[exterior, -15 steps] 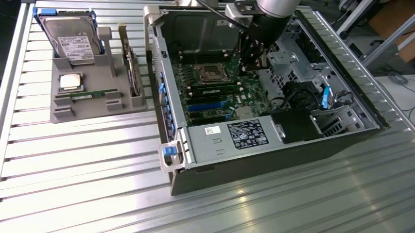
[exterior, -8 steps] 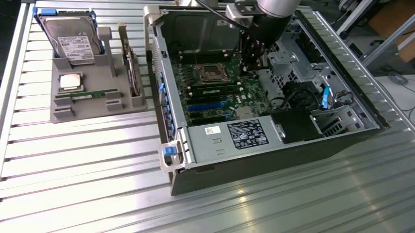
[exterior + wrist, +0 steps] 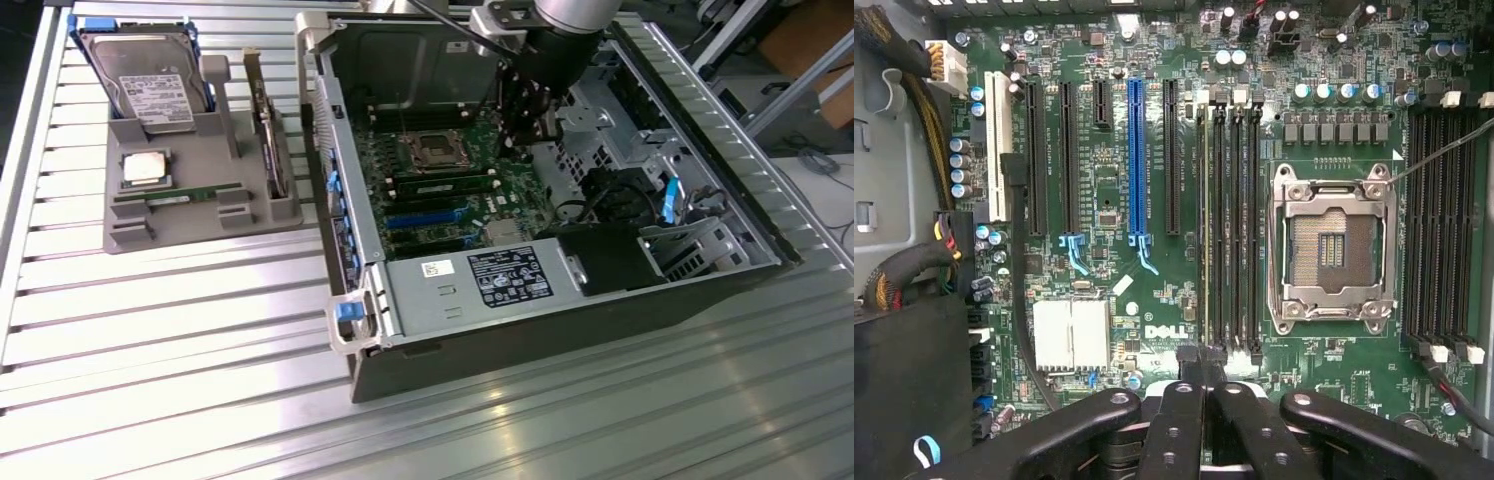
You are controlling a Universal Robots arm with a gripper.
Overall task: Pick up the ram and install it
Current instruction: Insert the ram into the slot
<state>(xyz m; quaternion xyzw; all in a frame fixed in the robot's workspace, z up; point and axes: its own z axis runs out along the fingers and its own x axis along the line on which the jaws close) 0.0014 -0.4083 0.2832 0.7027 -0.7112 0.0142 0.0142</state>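
Currently: ram install step, end effector (image 3: 1199, 372) closed over the memory slots (image 3: 1229, 220).
One ram (image 3: 447, 188) seated in the motherboard (image 3: 1154, 290); next move calls for exact alignment with a slot.

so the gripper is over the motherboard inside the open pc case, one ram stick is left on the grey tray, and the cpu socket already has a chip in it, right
Not quite. The CPU socket is empty: the wrist view shows its bare contact grid inside the metal frame, and the silver CPU chip lies on the grey tray in the exterior view. The rest holds: the gripper is over the motherboard, and one ram stick lies on the tray.
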